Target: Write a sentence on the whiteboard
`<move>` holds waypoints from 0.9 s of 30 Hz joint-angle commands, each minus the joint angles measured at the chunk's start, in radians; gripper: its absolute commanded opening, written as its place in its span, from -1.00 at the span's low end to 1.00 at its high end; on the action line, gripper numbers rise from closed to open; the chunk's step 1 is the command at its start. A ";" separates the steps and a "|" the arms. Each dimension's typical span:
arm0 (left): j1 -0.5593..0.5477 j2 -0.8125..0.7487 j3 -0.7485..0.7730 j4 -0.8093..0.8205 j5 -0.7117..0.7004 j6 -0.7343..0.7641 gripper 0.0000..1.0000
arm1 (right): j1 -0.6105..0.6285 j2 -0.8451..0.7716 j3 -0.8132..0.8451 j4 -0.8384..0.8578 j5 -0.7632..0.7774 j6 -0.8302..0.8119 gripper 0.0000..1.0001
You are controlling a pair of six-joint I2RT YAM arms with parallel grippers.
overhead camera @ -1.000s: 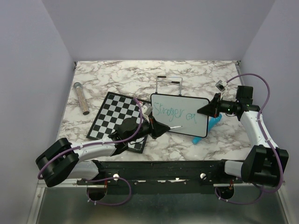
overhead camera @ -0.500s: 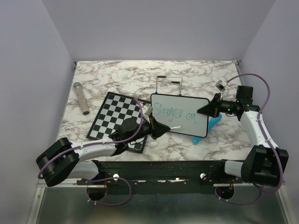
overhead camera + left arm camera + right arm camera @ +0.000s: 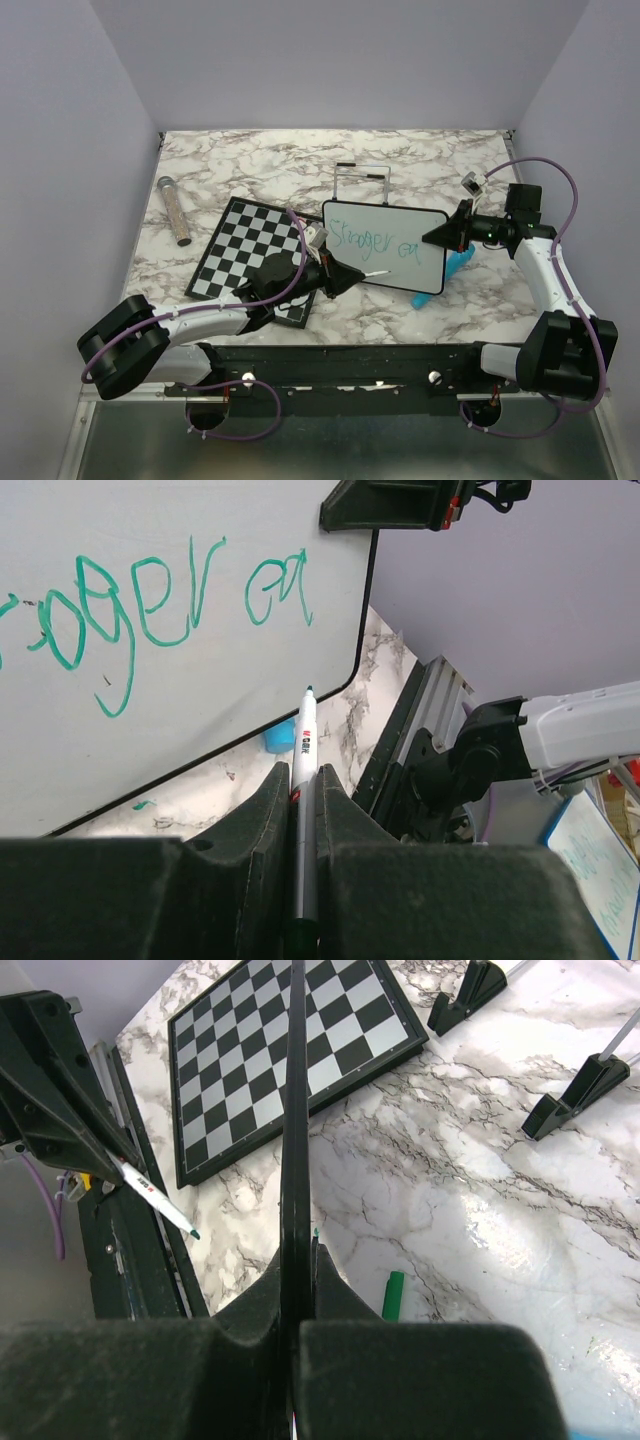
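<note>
White, black-framed whiteboard, mid-frame: teal-green lettering looks part-done, more to write. L gripper clamps white marker pen; R gripper clamps board edge.

The whiteboard runs off the left wrist view's left edge, cutting the sentence short; the right wrist view shows it only edge-on
</note>
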 commanded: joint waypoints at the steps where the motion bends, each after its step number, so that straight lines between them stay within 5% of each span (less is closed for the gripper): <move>1: -0.010 0.014 0.019 0.048 -0.008 0.001 -1.00 | 0.004 -0.023 0.002 -0.005 0.009 -0.018 -0.99; 27: -0.121 0.295 0.295 -0.004 -0.072 0.051 -1.00 | 0.003 -0.022 0.005 -0.005 0.001 -0.017 -0.99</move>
